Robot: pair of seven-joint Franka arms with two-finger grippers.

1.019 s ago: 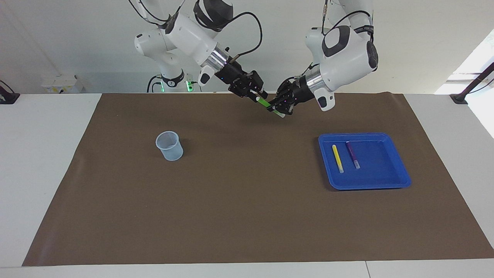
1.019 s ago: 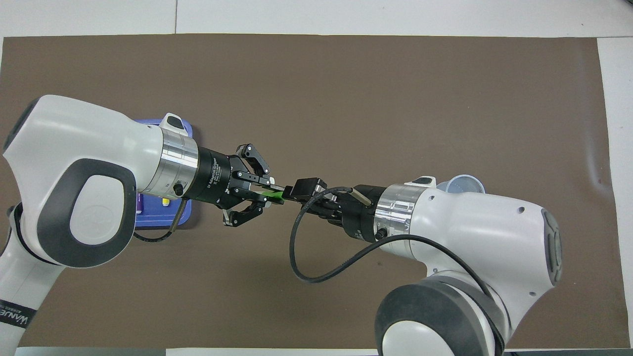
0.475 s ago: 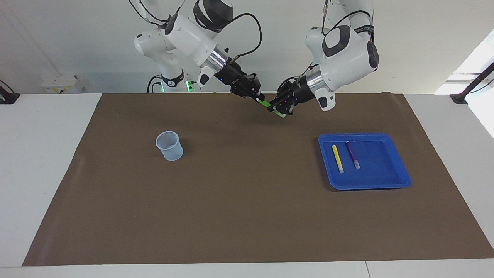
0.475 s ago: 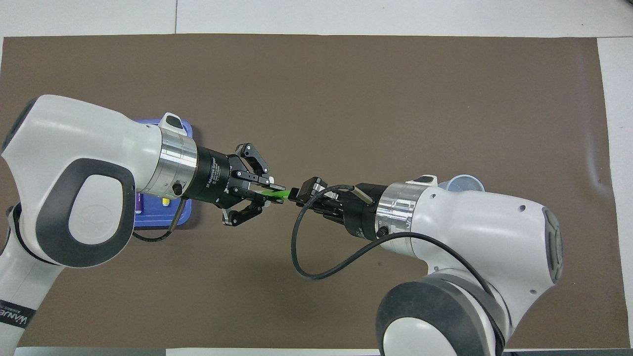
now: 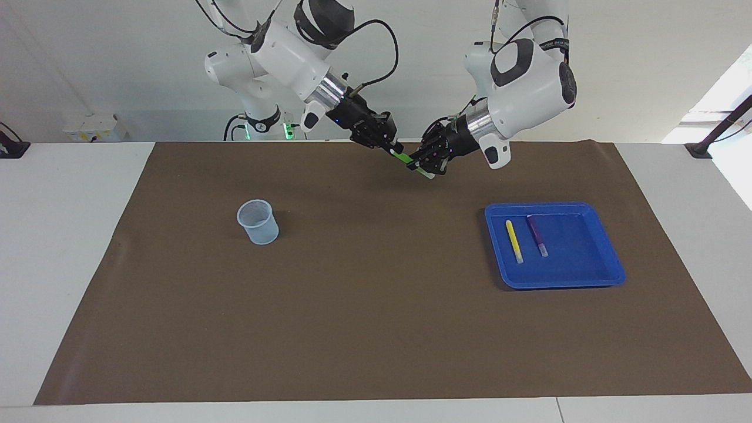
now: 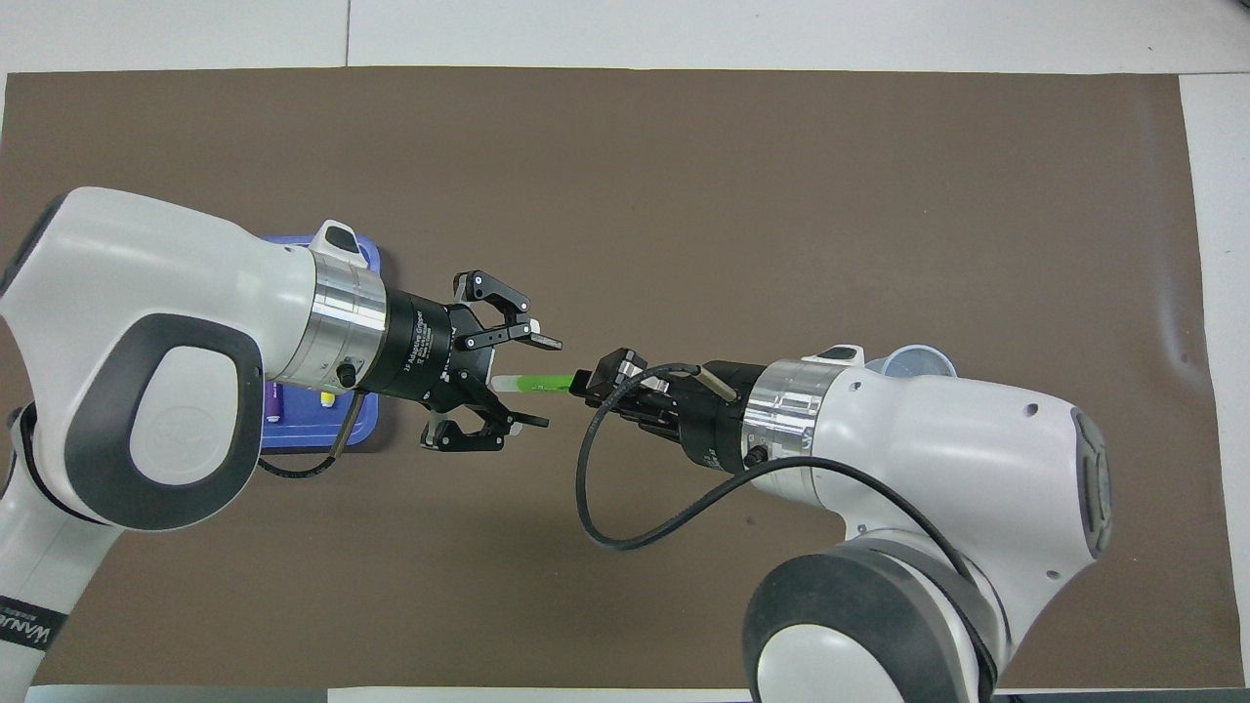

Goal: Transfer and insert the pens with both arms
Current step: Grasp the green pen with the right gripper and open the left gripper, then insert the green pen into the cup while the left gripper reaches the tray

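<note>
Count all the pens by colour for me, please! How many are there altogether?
Green pen: 1
Yellow pen: 1
Purple pen: 1
Total: 3 pens

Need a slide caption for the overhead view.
Right gripper holds the green pen as the left gripper's fingers open around it.

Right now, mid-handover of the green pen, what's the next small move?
Probably draw the left gripper back toward the tray. It is open around the green pen, whose other end is in the shut right gripper, so the pen should go free toward the cup.
</note>
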